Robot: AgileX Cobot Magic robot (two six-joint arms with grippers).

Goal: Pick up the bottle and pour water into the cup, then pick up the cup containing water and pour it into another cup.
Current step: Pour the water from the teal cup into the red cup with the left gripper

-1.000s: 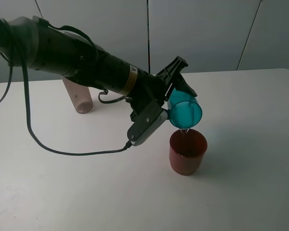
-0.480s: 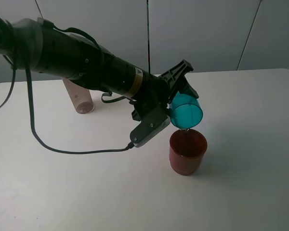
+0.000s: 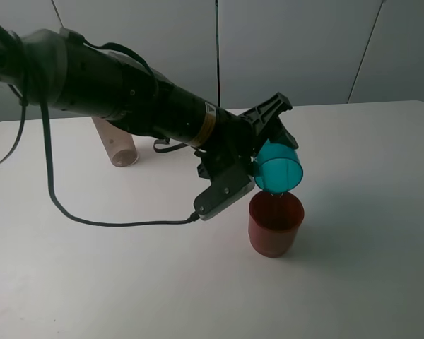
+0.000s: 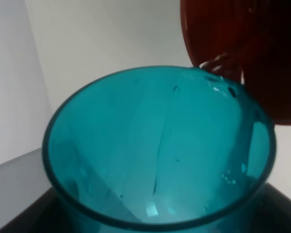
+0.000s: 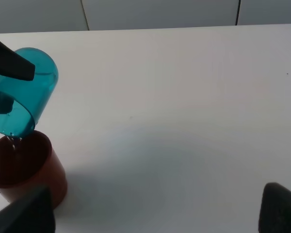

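My left gripper (image 3: 273,133) is shut on the teal cup (image 3: 278,165), holding it tipped on its side with its mouth down, just above the dark-red cup (image 3: 275,223). A thin trickle of water runs from the teal rim into the red cup (image 5: 24,167). The left wrist view looks into the nearly drained teal cup (image 4: 157,150), with the red cup's rim (image 4: 242,53) beyond it. The smoky bottle (image 3: 117,145) stands at the back left, partly hidden behind the left arm. My right gripper (image 5: 153,216) is open over bare table, off to the side of the cups.
The white table (image 3: 353,282) carries only the bottle and the two cups. A black cable (image 3: 92,220) from the left arm droops over the table at the left. Pale wall panels stand behind the far edge.
The left arm has carried the teal cup slightly to the right and tipped it a little further over the red cup. The bottle and red cup have not moved.
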